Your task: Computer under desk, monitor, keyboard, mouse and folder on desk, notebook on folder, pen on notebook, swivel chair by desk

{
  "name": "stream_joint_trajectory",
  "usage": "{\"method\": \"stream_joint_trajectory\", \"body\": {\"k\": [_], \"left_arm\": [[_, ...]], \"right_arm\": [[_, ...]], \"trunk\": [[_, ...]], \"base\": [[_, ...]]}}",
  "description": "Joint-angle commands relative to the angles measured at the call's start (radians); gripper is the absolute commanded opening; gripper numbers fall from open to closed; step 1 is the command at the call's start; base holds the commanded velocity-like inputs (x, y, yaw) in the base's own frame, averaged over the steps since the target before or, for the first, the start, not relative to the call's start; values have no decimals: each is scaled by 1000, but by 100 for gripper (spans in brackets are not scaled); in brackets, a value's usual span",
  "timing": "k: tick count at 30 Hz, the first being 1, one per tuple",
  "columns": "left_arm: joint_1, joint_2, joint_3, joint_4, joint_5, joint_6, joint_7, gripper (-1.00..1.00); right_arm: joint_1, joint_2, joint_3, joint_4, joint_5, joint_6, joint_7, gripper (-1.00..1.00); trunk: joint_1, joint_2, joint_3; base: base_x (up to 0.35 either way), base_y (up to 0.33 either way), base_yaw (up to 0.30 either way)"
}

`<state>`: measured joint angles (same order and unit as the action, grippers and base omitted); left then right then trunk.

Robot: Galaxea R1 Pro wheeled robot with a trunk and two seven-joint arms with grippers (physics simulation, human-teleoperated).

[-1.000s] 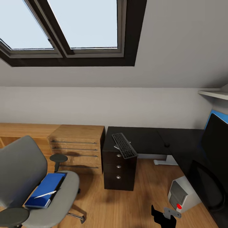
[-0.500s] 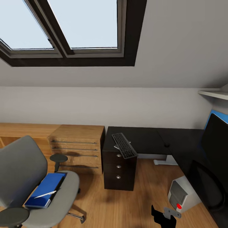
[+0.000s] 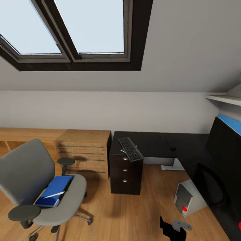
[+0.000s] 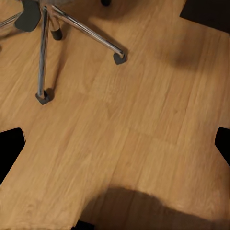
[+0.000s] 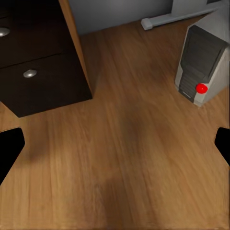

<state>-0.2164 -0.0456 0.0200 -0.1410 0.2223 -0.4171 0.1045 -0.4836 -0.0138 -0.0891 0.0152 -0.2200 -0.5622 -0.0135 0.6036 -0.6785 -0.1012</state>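
A bedroom workspace awaits sorting under a sloped skylight: the swivel chair (image 3: 43, 187) stands on the wood floor well apart from the L-shaped desk (image 3: 157, 144), carrying the blue folder (image 3: 53, 195) on its seat with the pen (image 3: 53, 194) lying across the folder's cover; the notebook cannot be made out. The keyboard (image 3: 131, 149) lies askew on the desk's corner above the black drawer unit (image 3: 125, 175), part of it overhanging the front edge, while the monitor (image 3: 225, 160) looms dark at the desk's far wing and the computer (image 3: 185, 199) sits on the floor beneath that wing, a red spot on its front. A small dark object on the desktop near the inner corner may be the mouse, too small to confirm. The left wrist view shows the chair's chrome legs and castors over bare floor; the right wrist view shows the drawer unit and the tower. Both grippers, left (image 4: 115, 158) and right (image 5: 115, 153), hang low with jaws spread wide and nothing between them. The robot appears to be lining up its approach; a sound next move would be to face the chair squarely and stop near enough that the folder comes off flat, so the pen does not roll away.
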Motion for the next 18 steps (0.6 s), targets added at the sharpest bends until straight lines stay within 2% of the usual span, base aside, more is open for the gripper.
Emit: {"method": "stream_joint_trajectory", "body": {"k": [1,8,18], "left_arm": [[-1,0,1,0,2,-3,1,100],[0,0,1,1,2,-3,2,100],[0,0,1,1,2,-3,2,100]], "right_arm": [[-1,0,-8,2,5,-4,0,100],[-1,0,-8,2,5,-4,0,100],[-1,0,-8,2,5,-4,0,100]], "trunk": [[0,-2,-2],[0,-2,-2],[0,-2,-2]], "base": [[-317,0,0],[-321,-28,0],[-316,-112,0]]}}
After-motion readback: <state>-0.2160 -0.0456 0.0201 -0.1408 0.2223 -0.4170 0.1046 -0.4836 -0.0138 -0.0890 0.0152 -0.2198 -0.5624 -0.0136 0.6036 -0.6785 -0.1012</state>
